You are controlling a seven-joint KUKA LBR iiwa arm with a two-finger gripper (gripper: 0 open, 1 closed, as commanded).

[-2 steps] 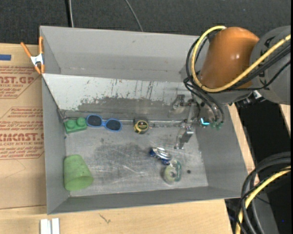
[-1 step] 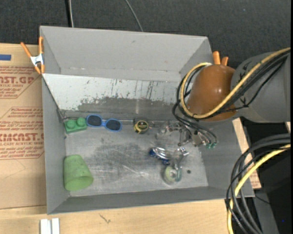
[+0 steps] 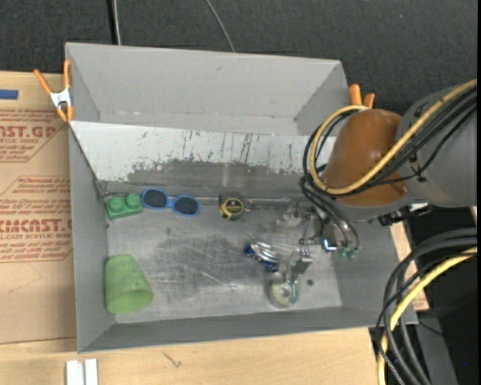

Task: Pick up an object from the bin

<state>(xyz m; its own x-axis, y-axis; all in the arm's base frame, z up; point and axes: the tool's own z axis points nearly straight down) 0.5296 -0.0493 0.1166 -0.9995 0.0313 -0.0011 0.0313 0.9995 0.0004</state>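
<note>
Pincer hangs over pale round object, near blue-silver object.

Left of the pincer, bare bin floor runs to the green cup. A blue-and-silver thing and a pale round thing crowd close beside it. Farther up-left, blue sunglasses, a green block and a yellow-black disc line the back wall.
</note>
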